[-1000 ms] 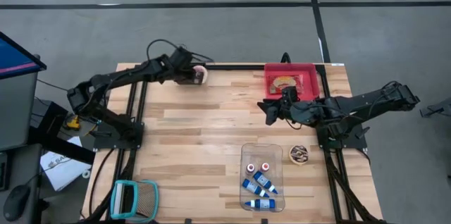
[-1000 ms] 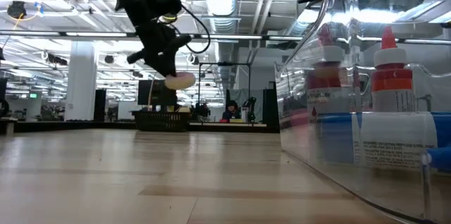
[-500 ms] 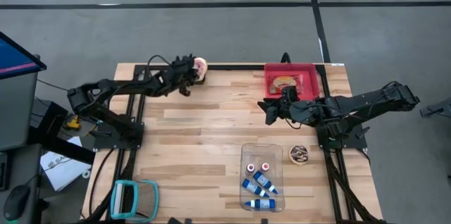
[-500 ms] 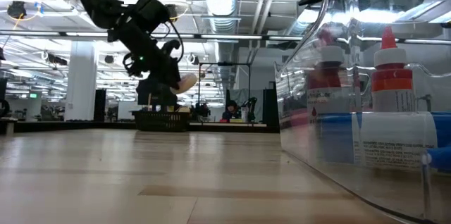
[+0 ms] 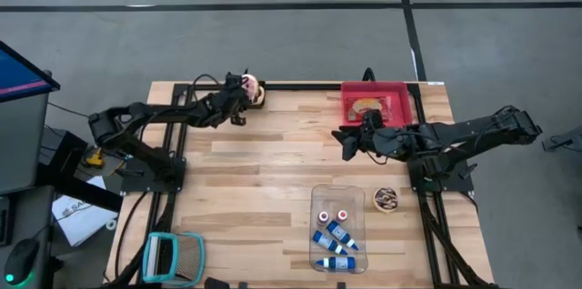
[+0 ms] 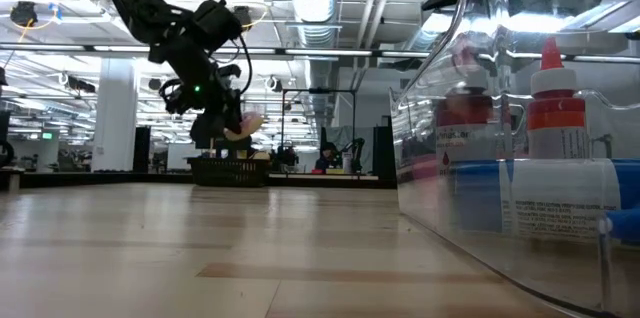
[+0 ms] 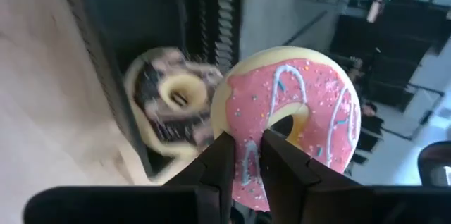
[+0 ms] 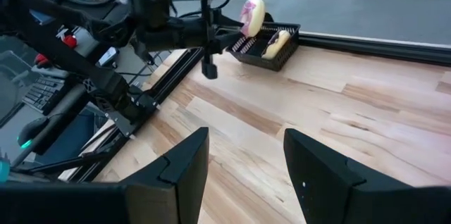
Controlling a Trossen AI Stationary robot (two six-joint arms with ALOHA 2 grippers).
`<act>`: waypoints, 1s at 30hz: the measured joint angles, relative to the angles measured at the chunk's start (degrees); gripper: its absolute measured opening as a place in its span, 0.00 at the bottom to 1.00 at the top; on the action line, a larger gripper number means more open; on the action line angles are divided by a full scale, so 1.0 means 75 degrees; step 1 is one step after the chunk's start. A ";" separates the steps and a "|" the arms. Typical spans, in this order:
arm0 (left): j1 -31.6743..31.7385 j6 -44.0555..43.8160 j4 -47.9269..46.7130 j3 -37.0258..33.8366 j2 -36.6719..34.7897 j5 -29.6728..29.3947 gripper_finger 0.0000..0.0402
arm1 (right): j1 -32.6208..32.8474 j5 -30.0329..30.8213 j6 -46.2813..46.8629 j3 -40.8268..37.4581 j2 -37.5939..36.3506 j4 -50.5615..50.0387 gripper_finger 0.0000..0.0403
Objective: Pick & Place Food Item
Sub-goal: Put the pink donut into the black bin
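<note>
Left wrist view: chocolate doughnut [image 7: 173,101] behind pink doughnut [image 7: 296,122].

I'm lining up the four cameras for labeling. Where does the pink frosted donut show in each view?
High view: pink donut at the table's far edge, at the left gripper.
Low view: left of centre, above the black basket.
Left wrist view: centre right, pinched between the fingers.
Right wrist view: top centre.
Shared landmark: the black basket.

The left arm is stretched toward the upper centre-left of the high view, its left gripper [image 5: 244,89] clamped narrowly on a pink donut [image 7: 296,122]. The right arm is held at centre right, the right gripper [image 5: 344,140] raised with fingers spread apart.
</note>
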 joint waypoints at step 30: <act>0.0172 0.0300 0.1059 0.0000 0.0949 0.0128 0.20 | 0.0006 -0.0250 0.0174 0.0000 -0.0003 -0.0466 0.44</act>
